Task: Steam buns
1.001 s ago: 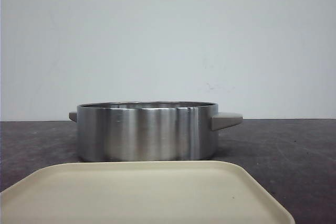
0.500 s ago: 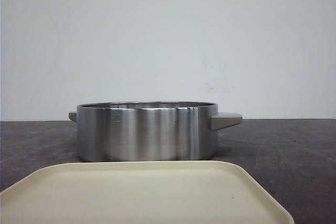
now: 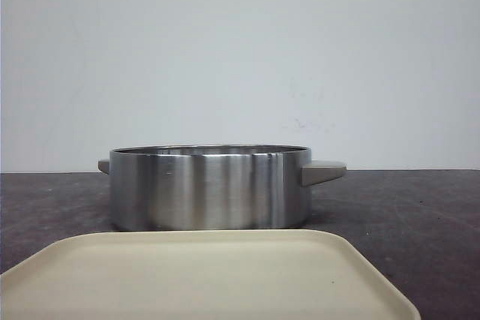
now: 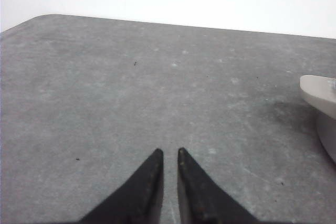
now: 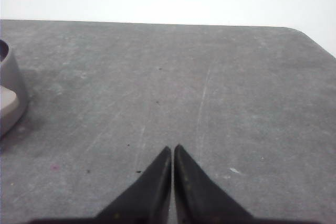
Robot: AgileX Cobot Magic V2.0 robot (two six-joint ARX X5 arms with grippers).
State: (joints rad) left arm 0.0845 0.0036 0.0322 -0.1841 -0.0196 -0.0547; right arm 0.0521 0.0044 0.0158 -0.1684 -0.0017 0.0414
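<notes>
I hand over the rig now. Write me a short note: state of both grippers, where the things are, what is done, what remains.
Left gripper: slightly open, holds nothing, above bare table.
Right gripper: shut, holds nothing, also above bare table.
Steel pot: upright on the table, no lid, behind the beige tray. Its inside is hidden from all views.
Tray: nothing on the part that shows.
Buns: none seen in any view.
Done: nothing that the pictures show.
Left: find the buns and steam them.

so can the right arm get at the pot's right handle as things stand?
Probably yes. The right end effector is shut and holds nothing, the handle shows at the edge of its wrist view, and only bare table lies between them.
</notes>
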